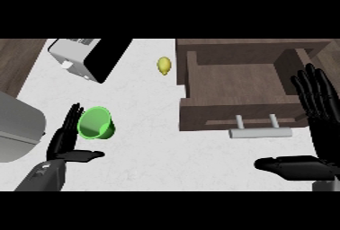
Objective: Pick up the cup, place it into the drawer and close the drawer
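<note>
One green cup (97, 123), one open wooden drawer (242, 85), one lemon (164, 65), one toaster (90, 56), and two black hands: left (66, 139), right (315, 130).

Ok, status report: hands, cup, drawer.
Left hand open, fingers straight beside the green plastic cup, not gripping. Right hand open by the open brown wooden drawer. Small yellow lemon lies clear.

lemon (164, 65): on white counter (146, 134) | toaster (86, 56): upper left | grey appliance (16, 130): left edge
</note>
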Available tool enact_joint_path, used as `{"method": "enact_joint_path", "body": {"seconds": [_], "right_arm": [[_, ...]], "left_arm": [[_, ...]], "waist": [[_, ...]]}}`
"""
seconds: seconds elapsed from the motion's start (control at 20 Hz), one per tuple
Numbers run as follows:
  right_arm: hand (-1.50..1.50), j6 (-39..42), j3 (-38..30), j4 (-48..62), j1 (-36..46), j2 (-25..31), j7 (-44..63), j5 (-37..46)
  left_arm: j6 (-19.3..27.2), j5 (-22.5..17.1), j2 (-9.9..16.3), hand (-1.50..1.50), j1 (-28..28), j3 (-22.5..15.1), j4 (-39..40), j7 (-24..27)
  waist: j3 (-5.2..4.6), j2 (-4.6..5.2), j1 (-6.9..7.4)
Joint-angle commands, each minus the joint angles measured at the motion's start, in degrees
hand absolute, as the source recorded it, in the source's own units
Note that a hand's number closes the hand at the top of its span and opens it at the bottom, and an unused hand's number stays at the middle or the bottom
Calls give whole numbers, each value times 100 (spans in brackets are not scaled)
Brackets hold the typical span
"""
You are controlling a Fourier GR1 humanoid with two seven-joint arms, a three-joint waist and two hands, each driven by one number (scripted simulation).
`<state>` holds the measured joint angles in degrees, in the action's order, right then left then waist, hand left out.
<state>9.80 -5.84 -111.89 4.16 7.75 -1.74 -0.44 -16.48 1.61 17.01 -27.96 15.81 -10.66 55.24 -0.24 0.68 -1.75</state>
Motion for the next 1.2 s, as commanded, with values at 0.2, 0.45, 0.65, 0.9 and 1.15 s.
{"method": "enact_joint_path", "body": {"seconds": [0.2, 0.45, 0.65, 0.9, 1.15], "right_arm": [[-150, 115, -53, 66, 39, 75, 36, -97], [-150, -15, 132, -39, 46, -89, 108, 31], [-150, 36, 35, 57, -80, -76, -92, -31], [-150, 21, 78, 322, 155, -89, -45, 12], [-150, -23, 139, 283, -2, -142, -207, 150]], "left_arm": [[-610, 28, -154, -150, 25, -17, 77, 687], [-869, -93, -189, -150, -334, 75, 86, 354], [-1396, -151, -109, -150, -255, 73, -11, 437], [-1848, -216, -235, 150, -360, 33, -105, 233], [-2289, -383, -422, 150, -397, 67, -207, 108]], "waist": [[-4, 17, -13], [-7, 24, -68], [-4, 20, -50], [-2, 21, 3], [1, 7, 3]]}}
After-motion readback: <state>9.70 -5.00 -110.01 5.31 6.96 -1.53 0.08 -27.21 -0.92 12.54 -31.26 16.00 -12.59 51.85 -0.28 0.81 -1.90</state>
